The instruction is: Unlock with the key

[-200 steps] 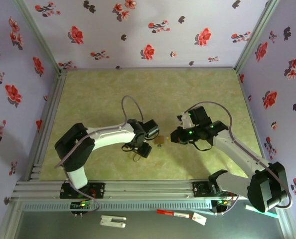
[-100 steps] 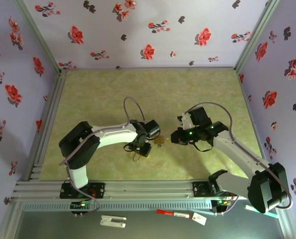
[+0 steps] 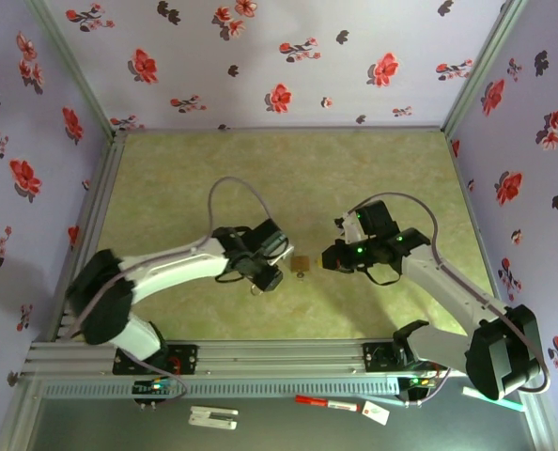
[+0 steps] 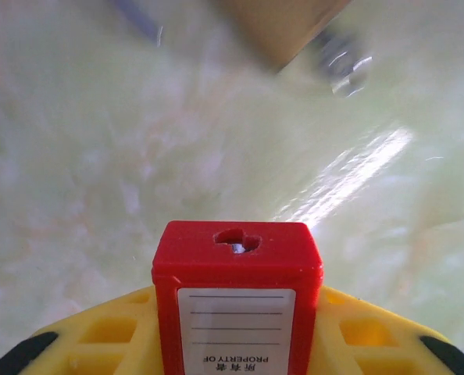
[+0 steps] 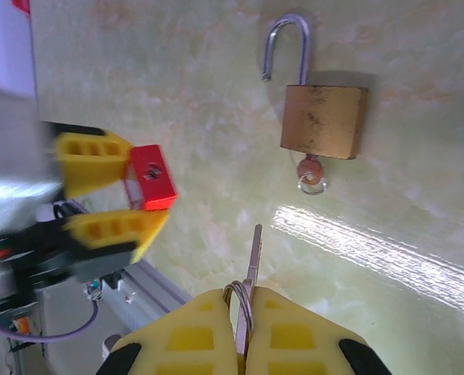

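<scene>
A pale green marbled table (image 3: 166, 178) is boxed in by lilac walls (image 3: 260, 56) printed with red and black flowers, with an aluminium rail (image 3: 279, 357) along its near edge. The left arm (image 3: 166, 268) and right arm (image 3: 448, 287) both reach in toward the middle. There a brass padlock (image 5: 324, 121) lies flat on the bare surface between the two grippers, touching neither. Its body is scuffed and dull gold. Its steel shackle (image 5: 303, 58) stands raised, one leg in the body and the hooked end free. A small reddish-headed key (image 5: 311, 172) with a tiny ring sticks out of the bottom face. The left gripper (image 5: 144, 195), just beside the padlock, has its yellow fingers pressed on either side of a red plastic block (image 4: 237, 312). The block has a keyhole-shaped opening (image 4: 237, 239) in its end face. On its side a white label (image 4: 236, 328) shows ruled lines and, upside down, "PROPERTY OF" over a few small characters too fine to read. The right gripper (image 5: 244, 301) is pressed together on a silver key (image 5: 253, 254) and its ring (image 5: 232, 295). The blade points toward the padlock's bottom, apart from it, and the reddish-headed key sits between blade and keyway. Past the rail lie a white clip-like piece (image 3: 213, 416), a red-and-white marker (image 3: 326, 404) and a white tag (image 3: 376, 412).
</scene>
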